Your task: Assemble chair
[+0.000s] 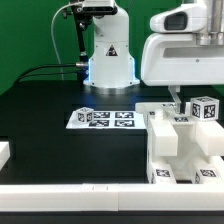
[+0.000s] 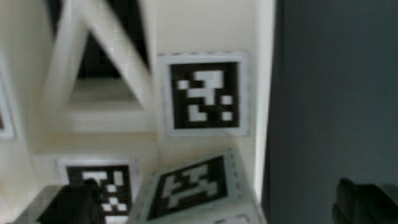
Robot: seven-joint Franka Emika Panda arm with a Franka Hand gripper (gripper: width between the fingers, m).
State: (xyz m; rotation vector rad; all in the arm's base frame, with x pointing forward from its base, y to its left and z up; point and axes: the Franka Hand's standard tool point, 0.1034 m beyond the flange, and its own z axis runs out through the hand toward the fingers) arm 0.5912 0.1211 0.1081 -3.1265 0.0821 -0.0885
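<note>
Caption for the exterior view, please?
Panda hand over white tagged chair parts, with the marker board nearby on a black table.

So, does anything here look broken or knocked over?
Nothing stands out. The white chair pieces sit together at the exterior view's right, none visibly cracked, the marker board lies flat, and the end effector hangs just above them.

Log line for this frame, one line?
task: chair assembly | gripper: open, low over chair parts | marker board: exterior view's left of parts
</note>
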